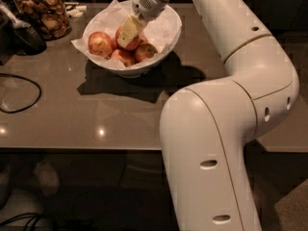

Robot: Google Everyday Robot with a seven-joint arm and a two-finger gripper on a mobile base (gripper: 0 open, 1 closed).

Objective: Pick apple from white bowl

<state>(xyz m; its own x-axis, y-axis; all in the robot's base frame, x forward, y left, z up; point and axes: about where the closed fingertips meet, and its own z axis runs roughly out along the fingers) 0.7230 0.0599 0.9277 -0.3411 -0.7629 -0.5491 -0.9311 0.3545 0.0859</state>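
The white bowl point(162, 46), lined with crinkled white paper, stands at the back of the grey-brown table and holds several apples. My gripper point(128, 32) reaches down into the bowl from above and sits against the top of the red apple point(135, 44) in the bowl's middle, hiding much of it. A paler apple point(100, 44) lies to its left. Two more apples point(144, 52) rest toward the front of the bowl.
A glass jar of brown snacks point(44, 14) stands left of the bowl, beside a dark object point(21, 35). A black cable point(21, 93) loops over the table's left side. My arm's large white links point(226, 129) fill the right foreground past the table's front edge.
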